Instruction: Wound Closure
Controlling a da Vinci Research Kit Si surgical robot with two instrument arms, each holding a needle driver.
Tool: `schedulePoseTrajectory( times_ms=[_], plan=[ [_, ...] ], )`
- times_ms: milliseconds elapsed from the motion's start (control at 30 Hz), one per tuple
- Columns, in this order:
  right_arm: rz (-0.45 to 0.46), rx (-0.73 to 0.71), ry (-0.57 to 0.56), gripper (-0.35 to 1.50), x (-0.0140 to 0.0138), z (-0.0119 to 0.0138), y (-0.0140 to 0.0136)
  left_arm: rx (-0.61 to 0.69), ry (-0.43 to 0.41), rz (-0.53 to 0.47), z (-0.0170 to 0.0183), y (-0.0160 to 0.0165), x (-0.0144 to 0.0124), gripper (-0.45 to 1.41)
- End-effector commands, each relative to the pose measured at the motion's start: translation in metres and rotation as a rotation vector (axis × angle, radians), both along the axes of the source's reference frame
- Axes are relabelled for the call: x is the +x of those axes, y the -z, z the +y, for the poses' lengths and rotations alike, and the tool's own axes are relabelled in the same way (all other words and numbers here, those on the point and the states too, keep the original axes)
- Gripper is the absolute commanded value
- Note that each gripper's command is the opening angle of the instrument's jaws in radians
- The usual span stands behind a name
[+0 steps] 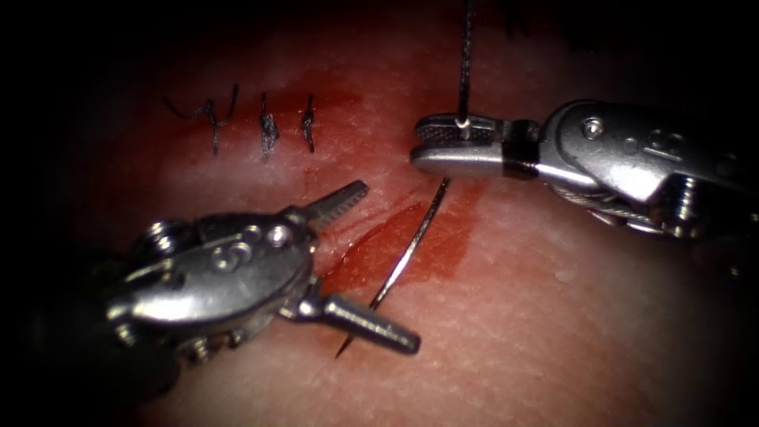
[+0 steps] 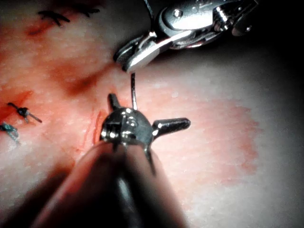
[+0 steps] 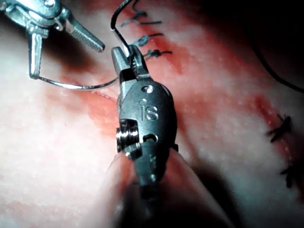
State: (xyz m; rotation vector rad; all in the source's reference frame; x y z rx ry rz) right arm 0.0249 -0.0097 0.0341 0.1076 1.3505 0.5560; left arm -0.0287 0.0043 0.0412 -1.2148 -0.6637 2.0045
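Steel needle (image 1: 407, 249) slants from the right tool (image 1: 431, 142), clamped at its thread (image 1: 465, 63) end, toward the left tool (image 1: 371, 265), jaws spread wide around the tip, holding nothing, over the tissue (image 1: 553, 332).

Showing polished steel wrists: left tool (image 1: 371, 265) with serrated jaws, screw and engraved marking; right tool (image 1: 455, 142) with rivets, exposed cable strands.
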Motion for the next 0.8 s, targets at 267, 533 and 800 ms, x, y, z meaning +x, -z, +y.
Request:
schedulePoseTrajectory(
  times_ms=[267, 533, 800],
  plan=[
    [0.029, -0.097, 0.051, -0.35, 0.0011, -0.0001, 0.0004, 0.1, -0.01, -0.059, -0.0008, -0.0014, -0.0007, 1.08],
    [0.054, -0.138, 0.05, -0.35, 0.0013, -0.0001, 0.0007, 0.176, -0.047, -0.128, -0.001, -0.0017, -0.0011, 1.01],
    [0.071, -0.151, 0.064, -0.35, 0.0017, -0.0004, 0.0011, 0.169, -0.077, -0.152, -0.0008, -0.0025, -0.0011, 0.88]
  ],
)
